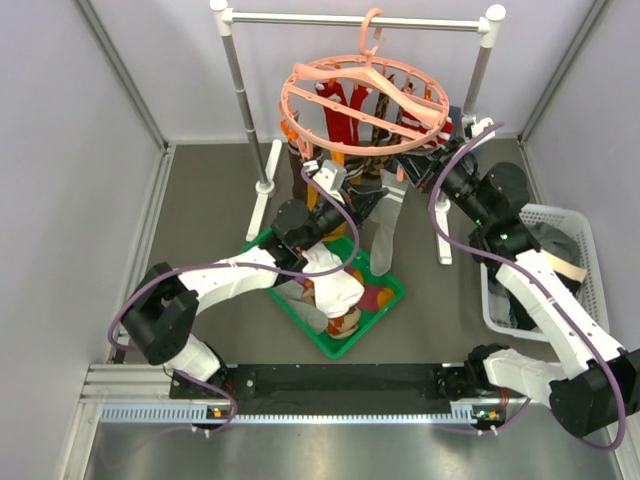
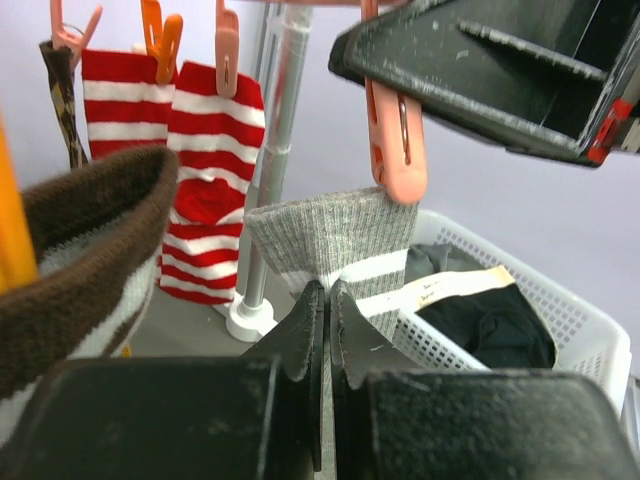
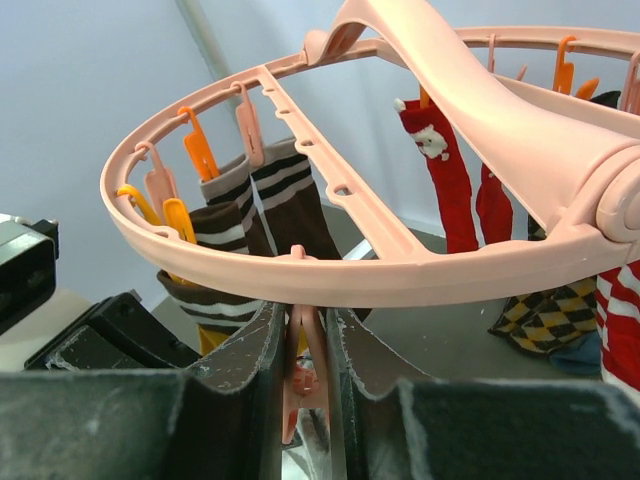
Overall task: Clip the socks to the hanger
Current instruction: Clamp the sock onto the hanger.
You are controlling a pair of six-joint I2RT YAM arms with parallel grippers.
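1. Hanging from the rail (image 1: 350, 18), the hanger (image 1: 290, 97) sat between both arms from above; a bump could have swung it.
2. Left wrist: the left gripper (image 2: 327, 300) was clamped on the grey sock (image 2: 325, 235), cuff touching the clip (image 2: 395, 150); early release risked dropping it.
3. Right wrist: the right gripper (image 3: 303, 330) pinched that clip; slipping would have shut it empty.

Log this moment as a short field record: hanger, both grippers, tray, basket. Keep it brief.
Hanger: hooked on rail, several socks already clipped
Left gripper: shut on grey sock, lifted to a clip
Right gripper: shut on pink clip under the rim
Green tray: loose socks in it
White basket: dark clothes inside
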